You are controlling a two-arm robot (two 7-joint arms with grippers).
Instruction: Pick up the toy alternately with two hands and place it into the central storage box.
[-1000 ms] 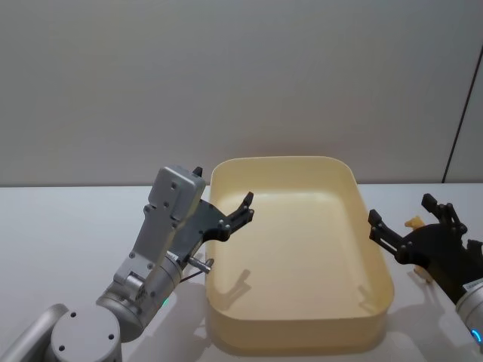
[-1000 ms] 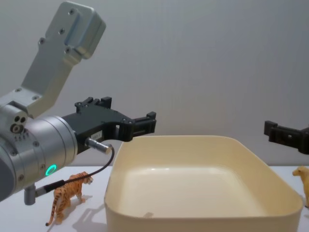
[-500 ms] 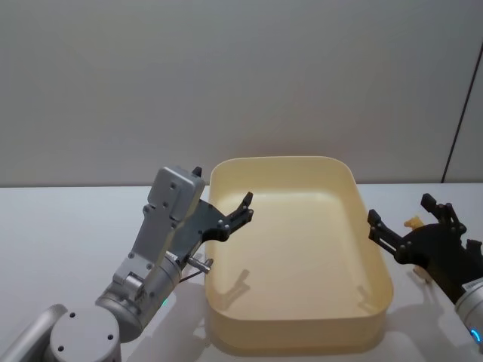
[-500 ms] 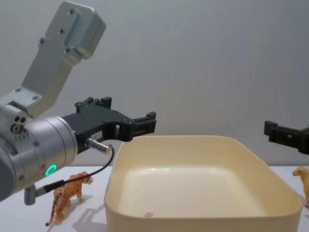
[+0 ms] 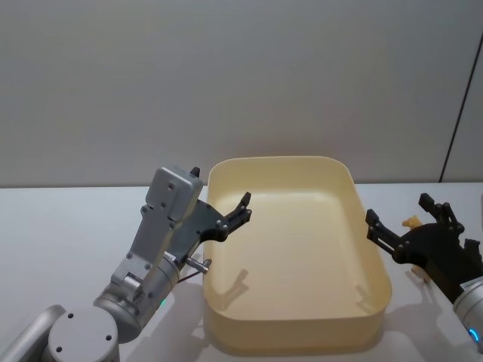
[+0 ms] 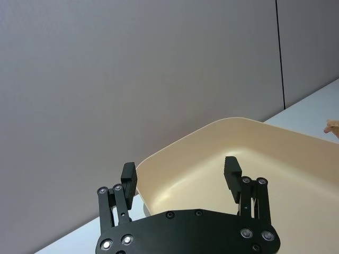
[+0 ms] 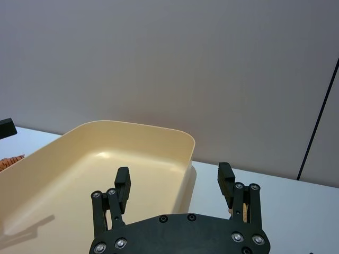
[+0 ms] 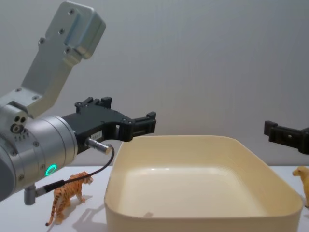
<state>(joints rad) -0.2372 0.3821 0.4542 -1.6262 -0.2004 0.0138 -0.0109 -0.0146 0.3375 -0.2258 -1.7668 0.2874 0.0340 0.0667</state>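
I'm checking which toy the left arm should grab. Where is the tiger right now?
In the chest view the tiger stands on the table just left of the storage box, beneath the left arm.

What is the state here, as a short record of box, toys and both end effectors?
storage box: cream-yellow tub, no toys inside
tiger toy: standing on table, left of box
yellow toy animal: standing on table, right of box
left end effector: open, empty, raised at box's left rim
right end effector: open, empty, raised outside box's right wall
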